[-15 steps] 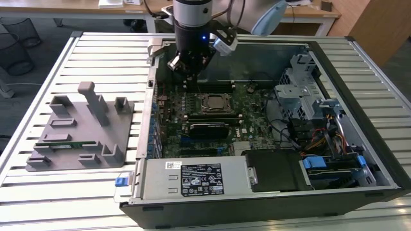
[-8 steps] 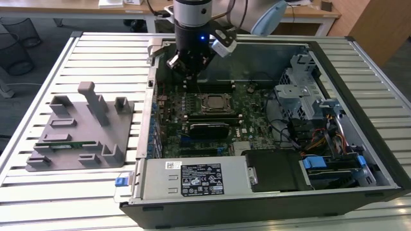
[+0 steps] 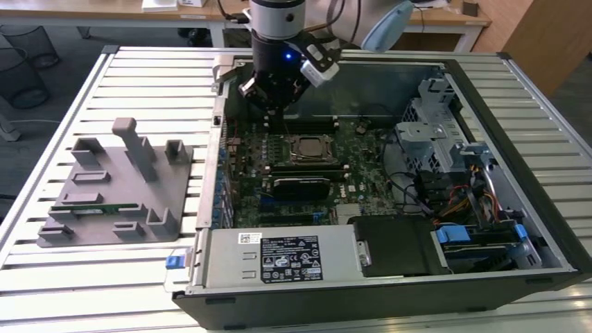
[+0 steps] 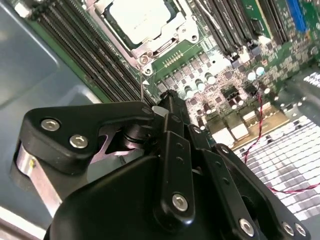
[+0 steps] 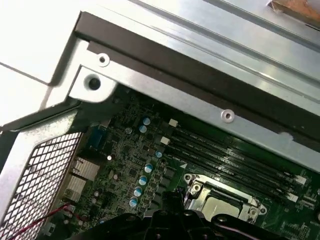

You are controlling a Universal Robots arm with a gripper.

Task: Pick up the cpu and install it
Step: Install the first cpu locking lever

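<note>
Computer case (image 3: pixel 389 277) lay open on the slatted table (image 3: pixel 83 277), its green board (image 3: pixel 365 173) exposed. My gripper (image 3: pixel 270 94) hung above the board's far edge, jaws seemingly shut on nothing. The cpu (image 4: pixel 136 20) sat in its socket. I judged a careless drop could scrape nearby parts. Labels showed; I couldn't read them.

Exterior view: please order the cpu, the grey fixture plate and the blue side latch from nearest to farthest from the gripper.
Measured from the gripper:
1. cpu, in the motherboard socket just below it.
2. grey fixture plate, toward the exterior view's left.
3. blue side latch, at the case's near corner.
</note>
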